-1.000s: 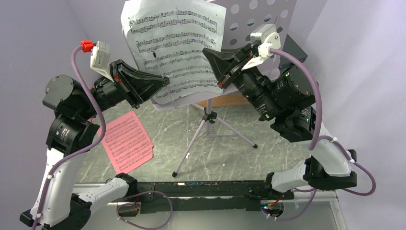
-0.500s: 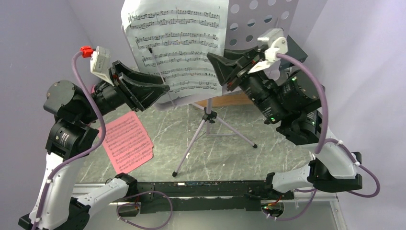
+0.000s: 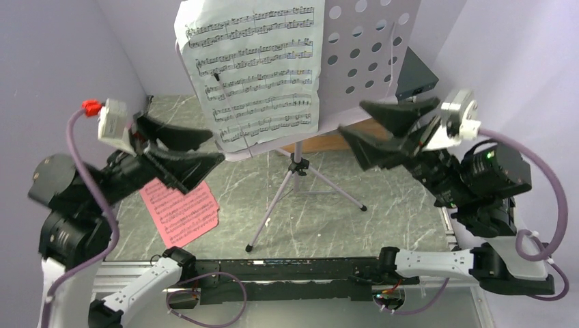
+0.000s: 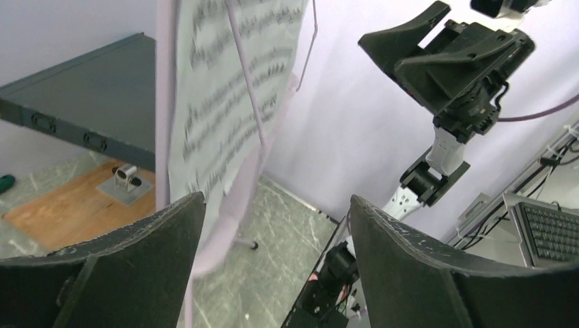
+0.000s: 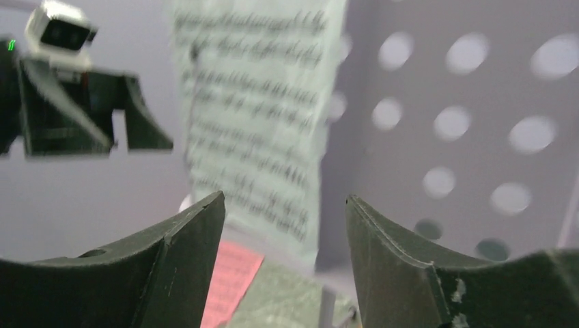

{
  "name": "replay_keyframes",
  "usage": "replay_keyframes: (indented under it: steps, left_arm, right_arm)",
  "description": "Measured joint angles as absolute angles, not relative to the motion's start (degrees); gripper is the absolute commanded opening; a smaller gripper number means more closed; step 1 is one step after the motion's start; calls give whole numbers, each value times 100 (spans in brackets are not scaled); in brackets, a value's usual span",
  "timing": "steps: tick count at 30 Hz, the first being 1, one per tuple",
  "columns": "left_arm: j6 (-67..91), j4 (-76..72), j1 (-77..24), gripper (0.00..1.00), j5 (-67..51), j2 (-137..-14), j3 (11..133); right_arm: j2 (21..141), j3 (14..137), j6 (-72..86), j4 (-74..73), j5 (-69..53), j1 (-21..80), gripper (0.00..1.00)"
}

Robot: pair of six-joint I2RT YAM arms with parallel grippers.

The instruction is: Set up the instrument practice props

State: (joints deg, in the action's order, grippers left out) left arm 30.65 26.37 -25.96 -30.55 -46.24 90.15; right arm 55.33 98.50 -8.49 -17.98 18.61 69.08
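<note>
The pale lavender perforated music-stand desk (image 3: 362, 48) stands on the silver tripod (image 3: 300, 184) at the back middle. A white music sheet (image 3: 256, 68) leans on the desk's left half, touched by neither gripper. A pink music sheet (image 3: 181, 208) lies flat on the table at the left. My left gripper (image 3: 215, 147) hangs open and empty, left of and below the white sheet. My right gripper (image 3: 351, 117) is open and empty to the right of the sheet, in front of the desk. The wrist views show the sheet (image 4: 225, 102) (image 5: 259, 116) beyond open fingers.
A dark flat rack-mount box (image 3: 415, 72) sits behind the stand at the right. A wooden board (image 4: 61, 205) with a small metal bracket (image 4: 125, 181) lies under the stand. A green handle (image 4: 5, 182) shows at the far left edge of the left wrist view. Purple walls close in both sides.
Both grippers opened, the left letting go of the stand's thin page-holder arm, and pulled back, left arm down-left, right arm right. The sheet stays on the desk.
</note>
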Motion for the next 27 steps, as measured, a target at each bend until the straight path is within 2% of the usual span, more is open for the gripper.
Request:
replay_keyframes:
  steps: [7, 11, 15, 21, 24, 27]
  left_arm:
    - [2764, 3732, -2591, 89, -2808, -3020, 8197]
    - [2707, 4552, -2591, 91, -2491, -2335, 7638]
    - [3068, 5083, -2591, 95, -1896, -1984, 6429]
    - [4668, 6265, -2591, 93, -449, -1953, 4668]
    - [5330, 6709, -2591, 99, 104, -2056, 4519]
    - [5754, 6659, -2591, 100, 506, -2515, 4519]
  right_arm:
    - [4056, 7463, -587, -2025, 58, 6908, 74]
    - [3660, 6156, -294, -2023, -486, 6908, 75]
    - [3594, 4960, 169, -1800, -766, 6908, 76]
    - [4045, 4429, 672, -1662, -930, 6908, 75]
    - [4077, 4431, 829, -1647, -908, 6908, 75]
    - [4014, 4431, 961, -1592, -895, 6908, 75]
